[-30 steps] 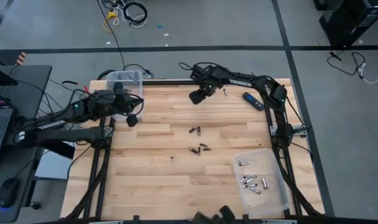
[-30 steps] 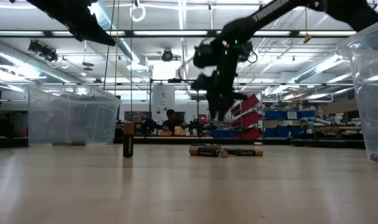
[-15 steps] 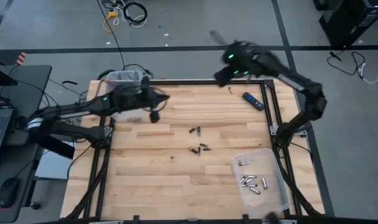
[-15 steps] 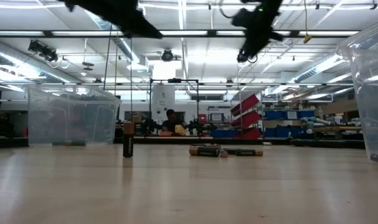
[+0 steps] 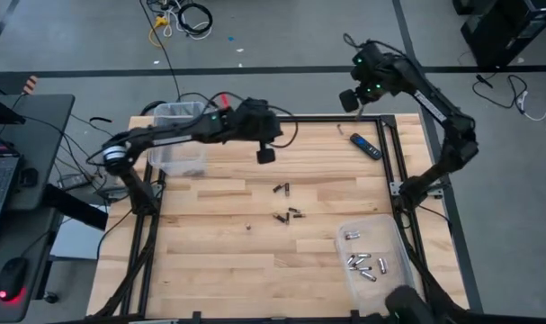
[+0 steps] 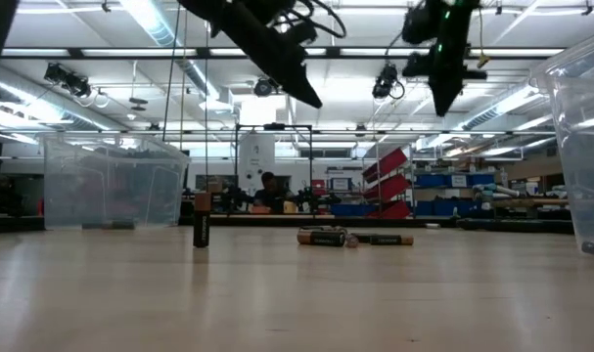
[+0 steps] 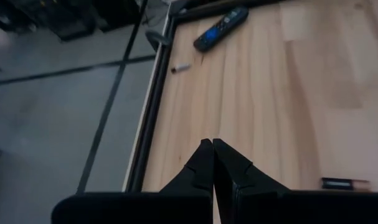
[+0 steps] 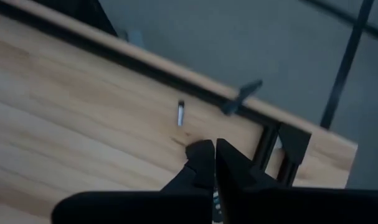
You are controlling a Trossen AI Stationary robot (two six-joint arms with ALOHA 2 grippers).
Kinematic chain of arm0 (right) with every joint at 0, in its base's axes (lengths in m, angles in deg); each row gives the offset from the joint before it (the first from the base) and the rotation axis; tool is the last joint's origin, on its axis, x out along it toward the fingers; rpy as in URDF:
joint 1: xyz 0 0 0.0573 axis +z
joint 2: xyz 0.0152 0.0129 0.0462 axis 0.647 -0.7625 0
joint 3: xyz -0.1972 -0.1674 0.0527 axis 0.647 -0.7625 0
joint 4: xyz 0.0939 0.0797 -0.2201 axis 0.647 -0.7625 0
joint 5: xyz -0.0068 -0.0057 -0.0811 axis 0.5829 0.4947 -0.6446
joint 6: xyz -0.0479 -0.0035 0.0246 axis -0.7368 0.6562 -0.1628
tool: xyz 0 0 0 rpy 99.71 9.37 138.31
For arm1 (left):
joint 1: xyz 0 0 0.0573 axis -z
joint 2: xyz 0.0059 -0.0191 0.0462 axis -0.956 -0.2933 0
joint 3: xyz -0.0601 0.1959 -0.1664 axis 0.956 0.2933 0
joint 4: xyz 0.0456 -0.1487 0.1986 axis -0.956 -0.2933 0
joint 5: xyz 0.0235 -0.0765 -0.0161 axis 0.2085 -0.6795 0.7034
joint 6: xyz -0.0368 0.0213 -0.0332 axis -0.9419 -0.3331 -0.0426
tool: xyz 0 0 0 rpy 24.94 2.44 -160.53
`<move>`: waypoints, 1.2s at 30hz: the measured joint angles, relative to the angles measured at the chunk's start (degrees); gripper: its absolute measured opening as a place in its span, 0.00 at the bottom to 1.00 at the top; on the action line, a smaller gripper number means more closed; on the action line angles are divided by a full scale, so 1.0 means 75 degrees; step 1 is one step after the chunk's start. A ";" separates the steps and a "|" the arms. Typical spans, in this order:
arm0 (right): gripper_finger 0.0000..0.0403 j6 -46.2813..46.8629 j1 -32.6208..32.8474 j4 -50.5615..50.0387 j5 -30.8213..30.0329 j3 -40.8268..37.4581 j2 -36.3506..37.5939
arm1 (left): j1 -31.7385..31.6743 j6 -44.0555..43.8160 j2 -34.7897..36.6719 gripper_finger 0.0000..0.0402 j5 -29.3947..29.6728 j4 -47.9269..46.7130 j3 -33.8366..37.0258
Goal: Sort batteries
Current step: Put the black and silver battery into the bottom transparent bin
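Nearest the front edge of the wooden surface (image 5: 210, 261), a clear bin (image 5: 398, 279) at the right corner holds about 7 silvery batteries (image 5: 362, 263). Its wall fills the right edge of the low view, which shows a battery on the bin's floor.

Farther in, near the middle of the surface, a loose group of dark batteries (image 5: 289, 215) lies flat, with 2 more (image 5: 281, 188) just beyond and 1 tiny cell (image 5: 247, 227) apart to the left. The low view adds what the overhead one hides: 1 dark battery with a copper top (image 6: 202, 219) stands upright, while others (image 6: 322, 237) lie on their sides.

Above the far half hangs the left gripper (image 5: 265, 155), fingers pressed together on nothing; its wrist view shows the tips (image 7: 212, 163) meeting over bare wood, with 1 dark cell (image 7: 344, 183) off to the side.

At the far left corner sits a second clear bin (image 5: 178, 135). At the far right lie a black-and-blue remote (image 5: 365, 146) and 1 small silvery battery (image 5: 339, 129) beside the frame rail, well apart from the rest.

The right gripper (image 5: 347, 99) hangs high at the far right edge, fingers fully closed and empty; its wrist view shows that lone battery (image 8: 180, 113) just beyond the tips. Nothing lies between either gripper and the cells.
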 joint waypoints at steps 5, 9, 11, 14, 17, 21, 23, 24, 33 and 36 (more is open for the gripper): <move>0.00 0.0080 -0.0295 0.0162 0.0099 -0.0646 -0.1056 | -0.0062 -0.0069 -0.0318 0.00 -0.0402 -0.0294 -0.0380; 0.00 -0.0178 -0.0519 0.0100 0.0150 -0.0718 -0.2152 | -0.0033 -0.0199 0.0012 0.00 -0.0430 -0.0675 -0.0360; 0.00 -0.0315 -0.0686 0.0065 0.0194 -0.0628 -0.2579 | -0.0036 -0.0236 0.0253 0.00 -0.0428 -0.1056 -0.0360; 0.00 -0.0457 -0.0912 -0.0255 0.0724 -0.0308 -0.3050 | -0.0039 -0.0242 0.0577 0.00 -0.0418 -0.1525 -0.0360; 0.00 -0.0461 -0.1001 -0.0319 0.0978 0.0101 -0.2996 | -0.0039 -0.0223 0.0839 0.00 -0.0389 -0.1850 -0.0350; 0.00 -0.0455 -0.1019 -0.0578 0.1013 0.0444 -0.2882 | -0.0039 -0.0059 0.1086 0.00 -0.0368 -0.1964 -0.0348; 0.00 -0.0324 -0.0967 -0.0659 0.1075 0.0585 -0.2537 | -0.0057 0.0039 0.1120 0.00 -0.0364 -0.2024 -0.0348; 0.00 -0.0232 -0.0888 -0.0681 0.1073 0.0595 -0.2296 | -0.0059 0.0151 0.1120 0.00 -0.0364 -0.2049 -0.0348; 0.00 0.0062 0.1130 -0.1470 0.0775 0.0275 0.0787 | -0.0143 0.0966 0.0778 0.00 -0.1260 -0.2302 -0.0334; 0.00 0.1027 0.2364 -0.0714 0.0709 -0.0493 0.2076 | -0.0156 0.1551 0.0473 0.00 -0.1760 -0.1209 -0.0336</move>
